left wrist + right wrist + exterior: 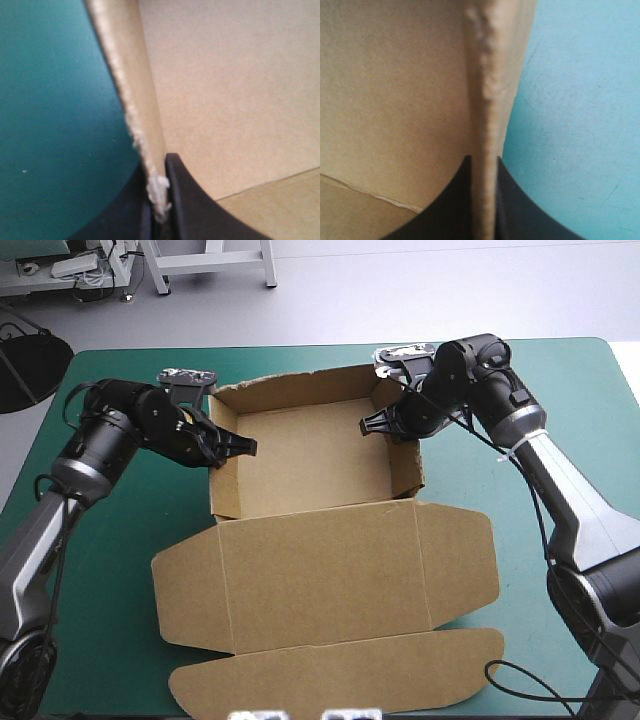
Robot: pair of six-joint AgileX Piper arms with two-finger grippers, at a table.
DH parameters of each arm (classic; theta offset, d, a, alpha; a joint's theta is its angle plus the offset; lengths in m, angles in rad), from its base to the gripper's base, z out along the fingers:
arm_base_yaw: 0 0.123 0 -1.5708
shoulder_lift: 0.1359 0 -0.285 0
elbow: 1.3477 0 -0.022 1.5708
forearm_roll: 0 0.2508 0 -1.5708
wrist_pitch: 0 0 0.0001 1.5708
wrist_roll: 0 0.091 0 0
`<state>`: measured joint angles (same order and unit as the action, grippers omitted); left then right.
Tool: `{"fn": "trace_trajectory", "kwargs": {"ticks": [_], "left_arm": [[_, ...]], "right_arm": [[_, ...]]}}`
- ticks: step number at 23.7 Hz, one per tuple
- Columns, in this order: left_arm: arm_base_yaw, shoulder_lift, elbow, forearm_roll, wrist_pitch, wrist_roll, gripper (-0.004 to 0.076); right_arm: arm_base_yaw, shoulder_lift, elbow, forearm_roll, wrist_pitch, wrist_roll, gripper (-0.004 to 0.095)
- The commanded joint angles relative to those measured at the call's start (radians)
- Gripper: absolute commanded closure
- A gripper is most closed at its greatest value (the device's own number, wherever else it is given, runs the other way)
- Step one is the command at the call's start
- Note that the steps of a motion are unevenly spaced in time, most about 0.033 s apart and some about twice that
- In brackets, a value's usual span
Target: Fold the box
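One box [318, 472], lengthwise left-to-right, lid [325, 585] nearward

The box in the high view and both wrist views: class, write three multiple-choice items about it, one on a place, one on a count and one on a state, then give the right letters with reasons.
1. Where does the lid of the box lie?
A. Spread flat, nearer the robot than the walled part
B. Beyond the walled part, toward the far edge
C. Folded over the walled part

2. How many pincers grip the box?
A. None
B. One
C. Two

3. The side walls are:
A. Lying flat
B. Raised
C. Torn off

Key: 1 A, since the high view shows the lid flat on the near side. 2 C, since the left pincer and the right pincer are each shut on a wall, the board's edge between the fingers in both wrist views. 3 B, since the walls stand up around the box's floor.
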<state>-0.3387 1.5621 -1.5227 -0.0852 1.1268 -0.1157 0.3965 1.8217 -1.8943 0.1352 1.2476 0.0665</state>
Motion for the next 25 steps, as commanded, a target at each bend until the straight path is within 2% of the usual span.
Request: {"fn": "trace_trajectory", "kwargs": {"ticks": [1, 4, 10, 16, 25], "left_arm": [[-0.060, 0.017, -0.030, -0.011, -0.027, -0.053, 0.0733], [-0.094, 0.063, -0.030, 0.019, -0.023, -0.086, 0.0733], [-0.136, 0.113, -0.030, 0.049, -0.036, -0.136, 0.0733], [-0.138, 0.153, -0.030, 0.047, -0.038, -0.158, 0.0733], [-0.138, 0.208, -0.030, 0.047, -0.096, -0.158, 0.0733]], "right_arm": [[0.010, -0.047, -0.030, 0.073, 0.002, -0.002, 0.0907], [0.010, -0.042, -0.007, 0.077, 0.002, 0.024, 0.0907], [0.010, -0.042, 0.178, 0.074, -0.003, 0.017, 0.0908], [0.010, -0.042, 0.326, 0.074, -0.079, 0.017, 0.0908], [0.010, 0.007, 0.342, 0.068, -0.109, 0.017, 0.0908]]}}
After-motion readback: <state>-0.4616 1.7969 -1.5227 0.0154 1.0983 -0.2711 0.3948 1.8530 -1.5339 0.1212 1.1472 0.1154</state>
